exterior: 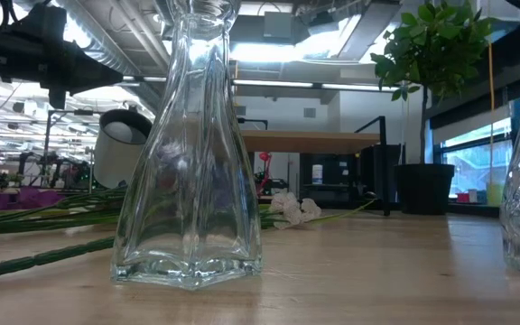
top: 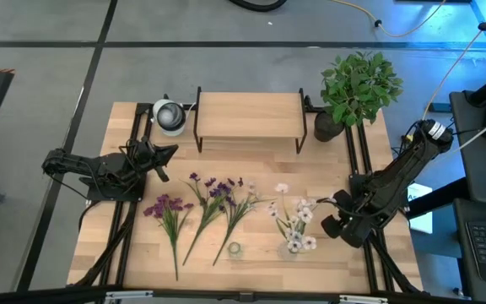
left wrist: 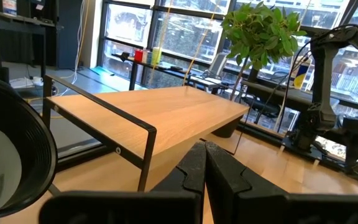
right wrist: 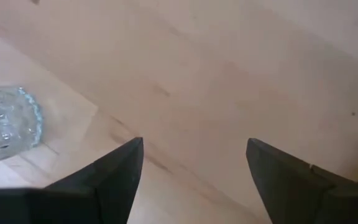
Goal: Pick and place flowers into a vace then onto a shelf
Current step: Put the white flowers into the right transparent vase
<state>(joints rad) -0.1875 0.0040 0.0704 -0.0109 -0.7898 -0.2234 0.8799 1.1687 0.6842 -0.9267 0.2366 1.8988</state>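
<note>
Right now my right gripper (right wrist: 194, 168) hangs with jaws wide apart beside the white-blossomed spray (top: 294, 221); the three purple-blossomed flowers (top: 202, 205) lie flat on the wooden tabletop (top: 327, 160), the low wooden shelf (top: 249, 116) behind; my left gripper (left wrist: 205, 163) is closed, near a white lamp (top: 170, 115)

Grey floor (top: 226, 25) crossed by dark lines, large windows (left wrist: 166, 37), ceiling lights (exterior: 269, 50), exposed ductwork.

Light wooden table (top: 142, 262), carrying shelf (top: 249, 116), potted plant (top: 357, 89), flowers (top: 213, 207), two glass vases (top: 234, 250)
</note>
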